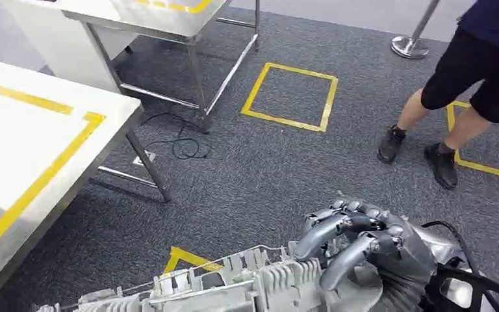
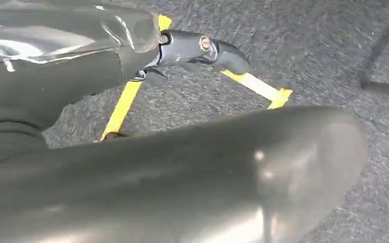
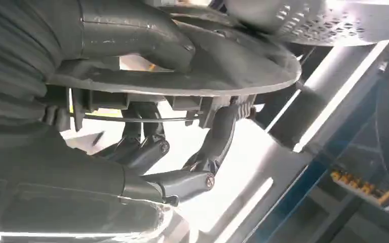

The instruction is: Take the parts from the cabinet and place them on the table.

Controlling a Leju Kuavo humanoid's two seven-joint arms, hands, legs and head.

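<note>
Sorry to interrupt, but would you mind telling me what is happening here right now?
The robot is carrying a ribbed grey metal part low in front of its body. Its right robot hand grips one end of it, fingers curled over the edge. The white table with yellow tape stands to the robot's left with nothing on the stretch in view, so the part is not yet set down. A person stands on the carpet ahead to the right.

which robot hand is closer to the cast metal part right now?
Right. The right robot hand grips the finned metal part, fingers curled over its end. The left robot hand shows above bare carpet and yellow floor tape, touching nothing.
</note>
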